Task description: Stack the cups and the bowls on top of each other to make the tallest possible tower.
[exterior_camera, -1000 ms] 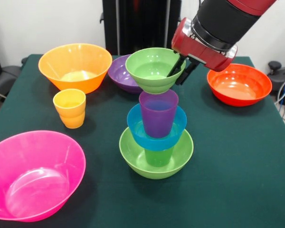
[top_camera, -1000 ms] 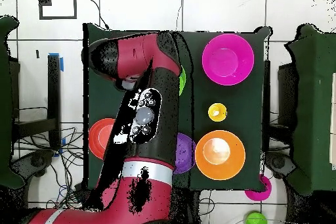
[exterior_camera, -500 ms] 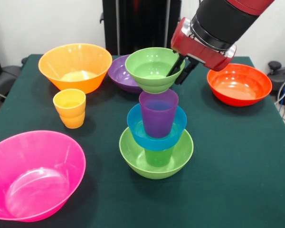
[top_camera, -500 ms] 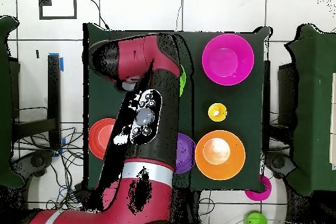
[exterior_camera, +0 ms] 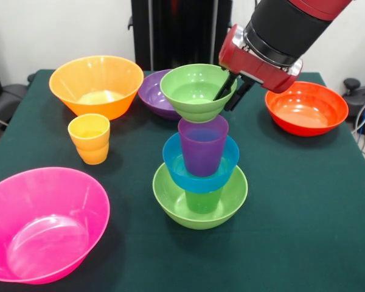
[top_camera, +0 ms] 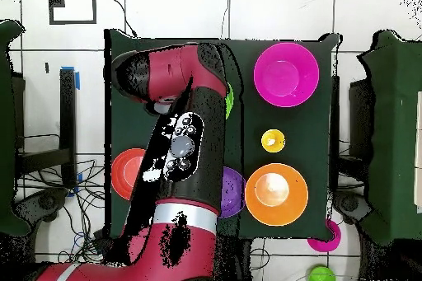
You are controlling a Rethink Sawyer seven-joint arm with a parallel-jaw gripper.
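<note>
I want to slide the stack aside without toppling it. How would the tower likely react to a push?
The tower would probably tip easily: wide bowls balance on narrow cups, like the blue bowl on the green cup. Glossy plastic likely slips. Pushing the lime-green bowl at its base seems safest.

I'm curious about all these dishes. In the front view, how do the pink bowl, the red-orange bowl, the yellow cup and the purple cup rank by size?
Largest to smallest, as they look:
1. pink bowl, though it is nearest the camera
2. red-orange bowl
3. purple cup
4. yellow cup
</note>
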